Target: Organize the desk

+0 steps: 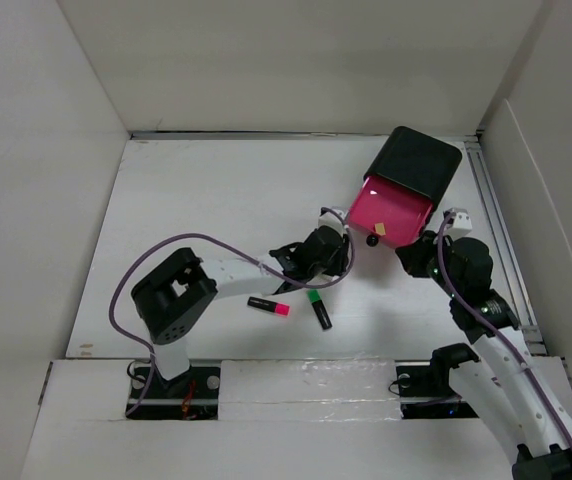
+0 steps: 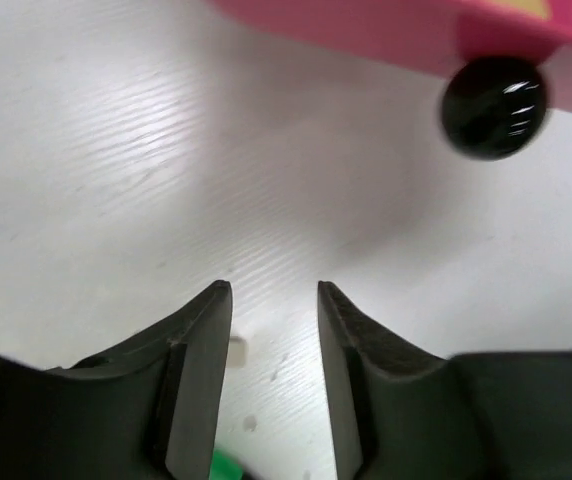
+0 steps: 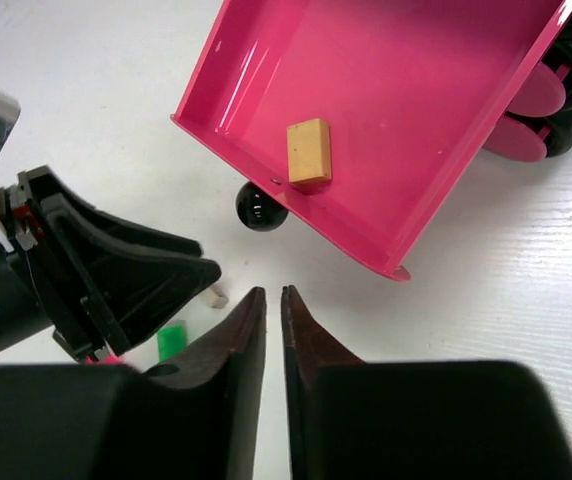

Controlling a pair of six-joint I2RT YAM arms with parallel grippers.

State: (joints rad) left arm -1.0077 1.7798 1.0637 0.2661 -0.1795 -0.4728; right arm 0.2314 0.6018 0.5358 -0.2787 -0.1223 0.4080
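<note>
The desk [image 1: 216, 190] is a plain, matte white top with a metal rail [image 1: 498, 220] along its right edge. A black box [image 1: 418, 160] sits toward the far right, turned at an angle, with its pink drawer [image 1: 391, 212] pulled out toward the middle. Near the front centre lie a pink marker [image 1: 268, 306] and, just to its right but not touching it, a green marker [image 1: 319, 309]. A small pale scrap [image 3: 216, 295] lies on the bare top near the drawer's front.

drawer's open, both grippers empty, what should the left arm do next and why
Probably move the left gripper to the green highlighter: its jaws are open and empty, the pink drawer is pulled out, and that highlighter lies loose on the desk.
</note>
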